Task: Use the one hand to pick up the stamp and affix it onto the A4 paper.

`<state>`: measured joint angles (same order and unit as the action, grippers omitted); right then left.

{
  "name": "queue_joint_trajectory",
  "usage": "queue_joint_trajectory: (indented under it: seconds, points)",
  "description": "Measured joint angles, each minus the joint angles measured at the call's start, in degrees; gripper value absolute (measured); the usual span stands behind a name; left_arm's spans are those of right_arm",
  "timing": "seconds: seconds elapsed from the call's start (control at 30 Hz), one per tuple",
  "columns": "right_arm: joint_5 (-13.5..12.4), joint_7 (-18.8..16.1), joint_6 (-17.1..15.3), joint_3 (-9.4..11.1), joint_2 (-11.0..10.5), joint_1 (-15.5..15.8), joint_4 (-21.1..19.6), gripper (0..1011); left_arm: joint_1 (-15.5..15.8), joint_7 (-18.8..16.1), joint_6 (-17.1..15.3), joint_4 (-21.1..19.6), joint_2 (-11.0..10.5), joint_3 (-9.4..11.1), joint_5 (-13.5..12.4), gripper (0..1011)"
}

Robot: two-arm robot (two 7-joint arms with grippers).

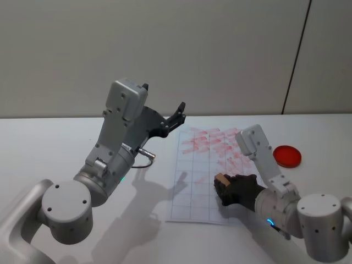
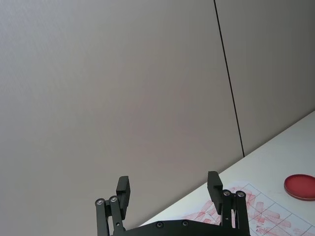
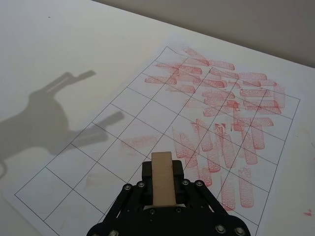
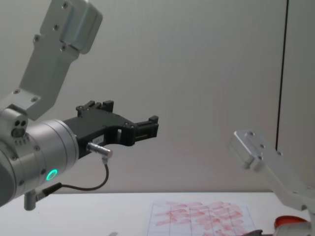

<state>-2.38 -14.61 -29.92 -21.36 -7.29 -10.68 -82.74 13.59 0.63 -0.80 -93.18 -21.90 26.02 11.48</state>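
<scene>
White tabletop [image 1: 49, 143] carries white grid-ruled A4 paper [image 1: 192, 190] w/ red-pink marks. Right tool [image 1: 226, 186] clamps small tan wooden stamp [image 1: 221, 179] low at sheet's near rows, prob. seeking a blank cell; contact unclear. Left tool [image 1: 175, 116] parked high, jaws apart, empty, out of way.

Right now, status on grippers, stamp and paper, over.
Right gripper shut on the stamp, low over the A4 paper, near right part. Left gripper open, raised, idle. Ink pad right of the sheet, out of the path.
</scene>
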Motion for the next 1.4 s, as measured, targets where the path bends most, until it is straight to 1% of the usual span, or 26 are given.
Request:
queue_joint_trajectory:
  seconds: [0.4, 0.73, 1.0, 1.07, 1.17, 1.2, 1.23, 1.3, 1.4]
  points:
    - [0.1, -0.2, 1.3, -0.1, 0.2, -0.1, 1.8, 218, 0.0, 0.0, 0.0, 0.0, 0.0, 0.0, 0.0, 1002]
    - [-0.6, -0.1, 1.8, 0.1, 0.1, 0.1, 1.4, 218, 0.0, 0.0, 0.0, 0.0, 0.0, 0.0, 0.0, 1001]
    - [-2.3, 0.3, 1.7, 0.7, -0.4, 0.5, -2.2, 219, 0.0, 0.0, 0.0, 0.0, 0.0, 0.0, 0.0, 1001]
    - [-3.4, 0.6, 1.7, 1.2, -0.5, 0.4, -5.0, 219, 0.0, 0.0, 0.0, 0.0, 0.0, 0.0, 0.0, 1001]
    - [-4.2, 0.9, 1.7, 1.6, -0.6, 0.4, -6.8, 218, 0.0, 0.0, 0.0, 0.0, 0.0, 0.0, 0.0, 1001]
    - [-4.8, 1.2, 1.7, 1.9, -0.6, 0.3, -8.0, 218, 0.0, 0.0, 0.0, 0.0, 0.0, 0.0, 0.0, 1001]
    - [-4.8, 1.2, 1.7, 1.9, -0.6, 0.3, -8.0, 219, 0.0, 0.0, 0.0, 0.0, 0.0, 0.0, 0.0, 1001]
    - [-6.0, 2.1, 1.6, 2.6, -0.9, 0.3, -10.5, 218, 0.0, 0.0, 0.0, 0.0, 0.0, 0.0, 0.0, 1001]
    - [-7.0, 3.2, 1.3, 3.3, -1.2, 0.3, -12.2, 219, 0.0, 0.0, 0.0, 0.0, 0.0, 0.0, 0.0, 1001]
